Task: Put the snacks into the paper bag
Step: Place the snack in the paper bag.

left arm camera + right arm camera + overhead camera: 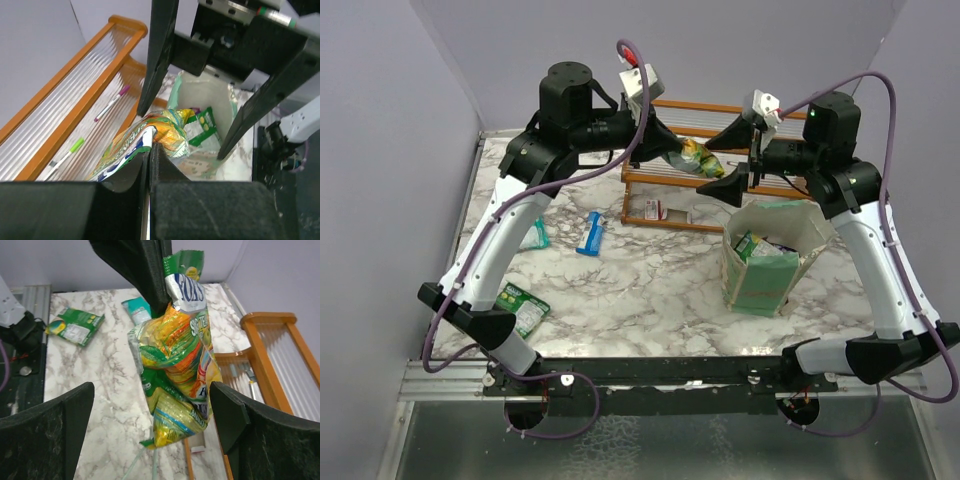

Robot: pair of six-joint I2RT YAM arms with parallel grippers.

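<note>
So your left gripper (150, 152) is clamped tight on a green-and-yellow snack packet (175, 355), your right gripper (722, 166) is spread wide facing it, both just past the paper bag's (760, 285) far side.

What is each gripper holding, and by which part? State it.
Left gripper pinches the green-and-yellow packet near its top end; right gripper, open, holds nothing.

We see a crumpled green-and-yellow packet (175, 365) hanging in mid-air, pinched at its top. The pale-green paper bag (760, 285) stands upright and open, with bagged green packets (756, 247) inside. Lying flat, well away from it, are a green-and-white packet (523, 308), a teal packet (539, 236) and a blue bar wrapper (591, 234).
</note>
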